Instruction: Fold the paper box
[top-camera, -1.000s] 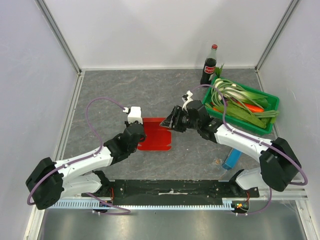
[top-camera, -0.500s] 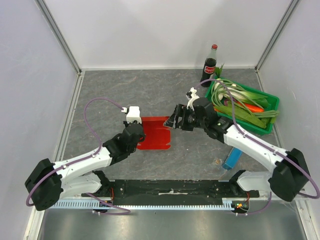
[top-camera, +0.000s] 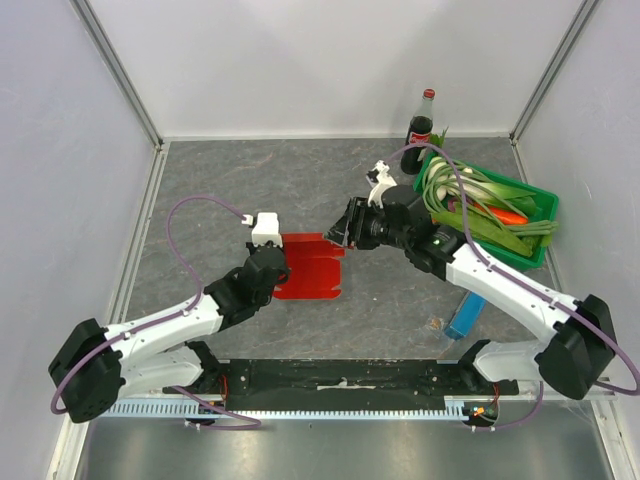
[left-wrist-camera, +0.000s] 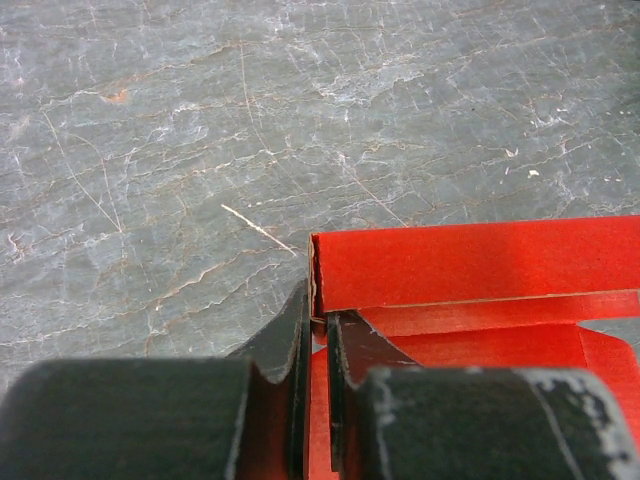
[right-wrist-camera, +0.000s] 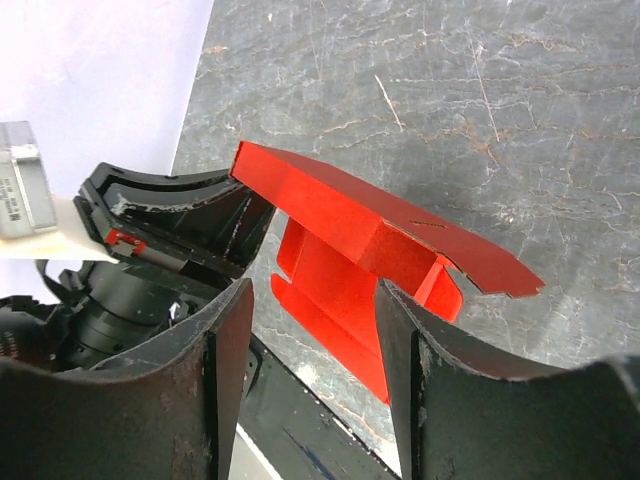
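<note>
The paper box (top-camera: 312, 275) is a bright red, partly folded cardboard sheet held up above the grey table. My left gripper (top-camera: 282, 262) is shut on the raised wall at the sheet's left edge; in the left wrist view the jaws (left-wrist-camera: 318, 330) pinch that wall, with a folded red panel (left-wrist-camera: 470, 265) just ahead. My right gripper (top-camera: 340, 230) is open and empty, hovering at the sheet's far right corner. In the right wrist view, its fingers (right-wrist-camera: 315, 300) frame the raised red flap (right-wrist-camera: 340, 215) without touching it. The left gripper (right-wrist-camera: 190, 215) shows behind the flap.
A green plastic crate (top-camera: 540, 205) with leeks and a carrot stands at the right, a cola bottle (top-camera: 420, 130) behind it. A narrow blue oblong box (top-camera: 465, 315) lies near the right arm's base. Walls close in the table on three sides.
My right gripper has drawn slightly back and up from the box's far right corner. The left gripper and the red sheet have barely moved.
</note>
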